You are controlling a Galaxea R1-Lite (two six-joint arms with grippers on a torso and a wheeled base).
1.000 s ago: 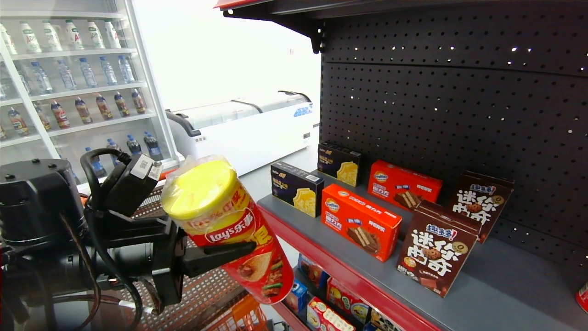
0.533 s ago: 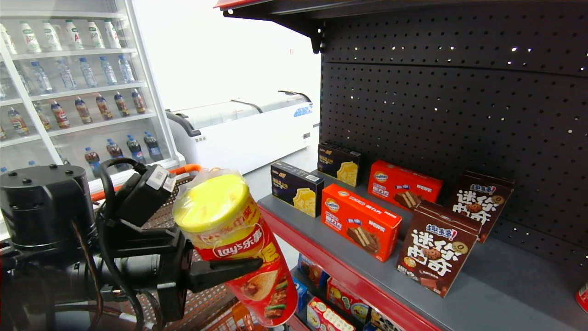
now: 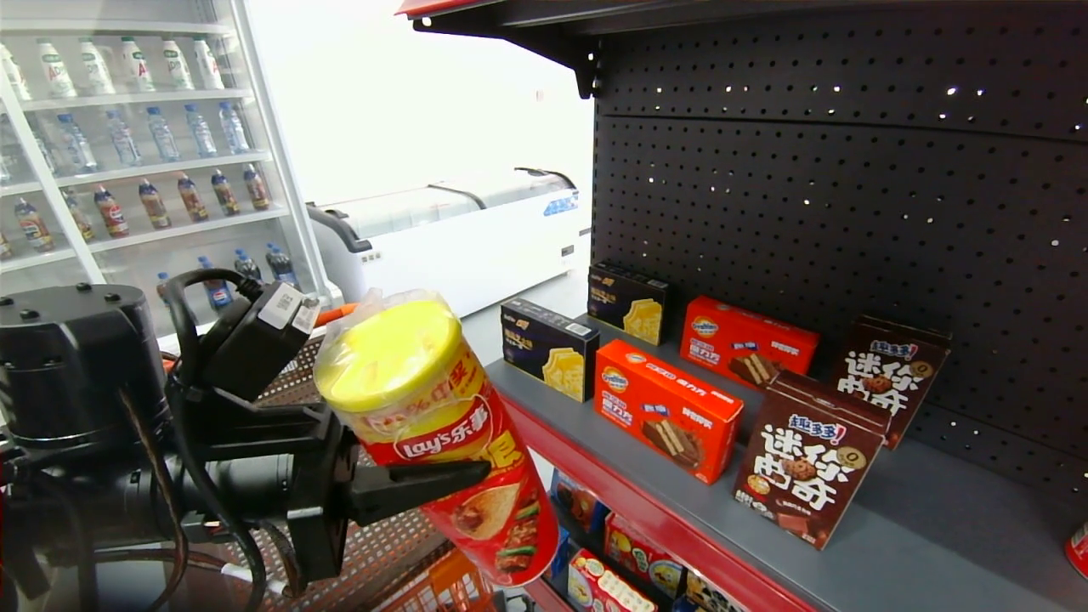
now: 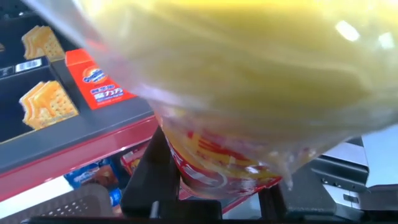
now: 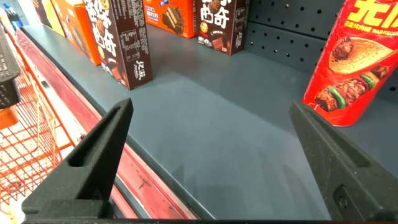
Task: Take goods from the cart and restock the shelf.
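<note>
Grey metal shelf deck (image 3: 918, 527).

Tall red cardboard chip canister with yellow plastic lid (image 3: 442, 425) hangs tilted off the deck's left end, with the left gripper (image 3: 399, 450) clamped at mid-body. It is likely light, thin-walled and slick, and the lid seems film-wrapped. Grip gently at mid-height.

Right gripper (image 5: 214, 149) is spread wide over the deck.
</note>
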